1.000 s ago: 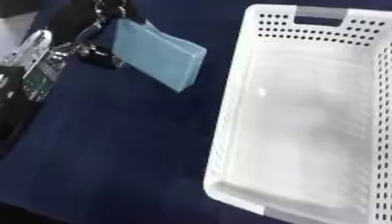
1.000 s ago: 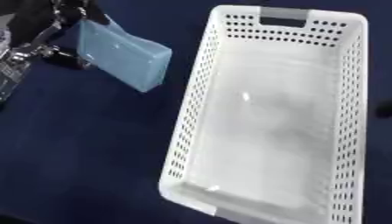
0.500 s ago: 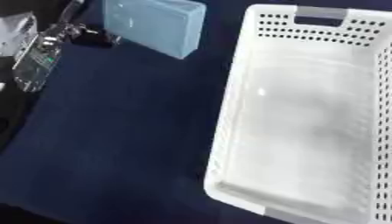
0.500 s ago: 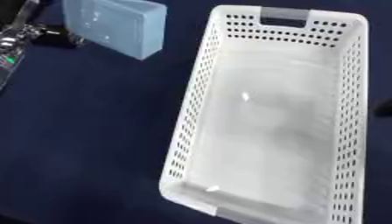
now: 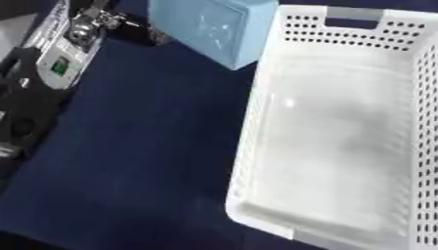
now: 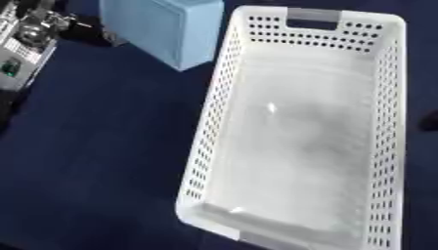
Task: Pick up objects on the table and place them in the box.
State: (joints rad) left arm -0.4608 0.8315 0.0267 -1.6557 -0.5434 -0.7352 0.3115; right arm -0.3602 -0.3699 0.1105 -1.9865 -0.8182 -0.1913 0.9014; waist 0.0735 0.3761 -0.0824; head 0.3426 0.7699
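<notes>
Left hand (image 5: pixel 128 24), mostly out of frame at top left, appears clamped on the light blue box (image 5: pixel 214 29), just beside the white perforated basket (image 6: pixel 376 146) rim. Right hand not visible.

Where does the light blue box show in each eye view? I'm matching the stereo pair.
Left eye view: light blue box at top centre, beside the white basket's left wall.
Right eye view: top left, same side of the basket.
Shared landmark: the basket's grey handle slot.
</notes>
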